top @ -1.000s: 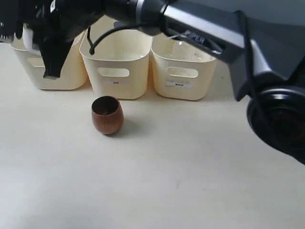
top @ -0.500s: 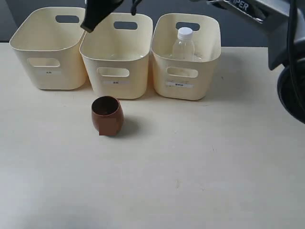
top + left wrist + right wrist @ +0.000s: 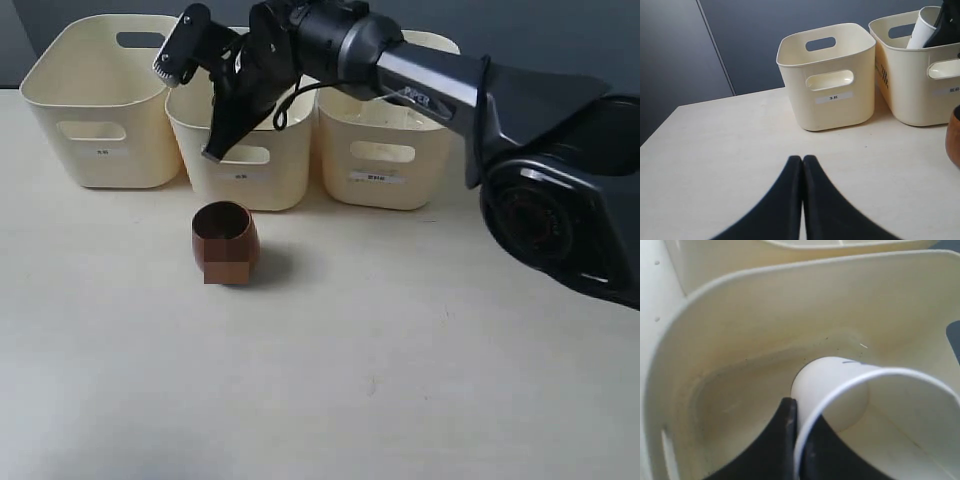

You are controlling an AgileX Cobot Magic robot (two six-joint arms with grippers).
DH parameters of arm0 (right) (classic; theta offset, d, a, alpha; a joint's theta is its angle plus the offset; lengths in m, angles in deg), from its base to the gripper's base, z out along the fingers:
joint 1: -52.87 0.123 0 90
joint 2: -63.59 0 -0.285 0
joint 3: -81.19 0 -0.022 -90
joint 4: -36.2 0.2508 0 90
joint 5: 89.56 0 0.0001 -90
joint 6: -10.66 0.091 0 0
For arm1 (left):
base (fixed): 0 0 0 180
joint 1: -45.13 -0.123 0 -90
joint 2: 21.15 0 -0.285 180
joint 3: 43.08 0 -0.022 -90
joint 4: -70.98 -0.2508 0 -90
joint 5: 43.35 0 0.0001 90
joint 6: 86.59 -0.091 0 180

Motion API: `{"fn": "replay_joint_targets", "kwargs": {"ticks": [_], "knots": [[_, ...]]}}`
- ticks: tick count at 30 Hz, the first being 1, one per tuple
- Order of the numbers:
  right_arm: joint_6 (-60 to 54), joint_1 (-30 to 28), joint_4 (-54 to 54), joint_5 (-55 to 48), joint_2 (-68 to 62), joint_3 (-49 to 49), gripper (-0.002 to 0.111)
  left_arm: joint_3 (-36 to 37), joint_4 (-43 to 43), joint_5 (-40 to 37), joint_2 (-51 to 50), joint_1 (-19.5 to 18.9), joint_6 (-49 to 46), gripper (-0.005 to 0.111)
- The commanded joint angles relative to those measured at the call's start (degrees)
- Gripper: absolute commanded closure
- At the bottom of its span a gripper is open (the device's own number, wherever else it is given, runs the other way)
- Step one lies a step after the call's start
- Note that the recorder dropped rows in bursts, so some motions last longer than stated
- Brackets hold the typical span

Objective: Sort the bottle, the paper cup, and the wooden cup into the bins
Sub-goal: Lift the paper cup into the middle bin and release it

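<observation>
My right gripper [image 3: 796,407] is shut on the rim of the white paper cup [image 3: 840,390], one finger inside and one outside. It holds the cup over the inside of the middle bin [image 3: 740,340]. In the left wrist view the paper cup [image 3: 920,27] pokes above the middle bin [image 3: 920,85]. From outside, the right gripper [image 3: 215,150] covers the cup over the middle bin [image 3: 265,180]. The wooden cup [image 3: 225,242] stands upright on the table before that bin, and shows again as the wooden cup [image 3: 955,137]. The bottle is hidden. My left gripper [image 3: 802,159] is shut and empty.
The left bin [image 3: 95,120] looks empty from here; the left wrist view shows this left bin [image 3: 827,80] beyond my left fingers. The right arm [image 3: 440,75] stretches across the right bin [image 3: 385,170] and hides its inside. The cream table [image 3: 400,380] fills the foreground.
The right arm with the paper cup swung from over the left bin, came down, and now sits over the middle bin. The bottle seen in the right bin half a second ago is now covered.
</observation>
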Motion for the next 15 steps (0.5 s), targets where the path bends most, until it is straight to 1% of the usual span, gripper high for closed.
{"fn": "replay_joint_targets", "kwargs": {"ticks": [1, 8, 10, 13, 15], "knots": [[-0.06, -0.24, 0.00, 2.18, -0.81, 0.20, 0.109, -0.28, 0.24, 0.31, -0.27, 0.23, 0.07, 0.107], [-0.06, -0.37, 0.00, 3.31, -1.05, 0.46, 0.109, -0.28, 0.24, 0.31, -0.27, 0.23, 0.07, 0.107], [-0.06, -0.48, 0.34, 3.14, -1.05, 0.70, 0.103, -0.28, 0.24, 0.31, -0.27, 0.23, 0.07, 0.107], [0.56, -0.74, 0.52, 3.14, -1.05, 0.70, 0.089, -0.28, 0.24, 0.31, -0.27, 0.23, 0.07, 0.107], [0.80, -0.84, 0.61, 3.14, -1.05, 0.70, 0.083, -0.28, 0.24, 0.31, -0.27, 0.23, 0.07, 0.107]]}}
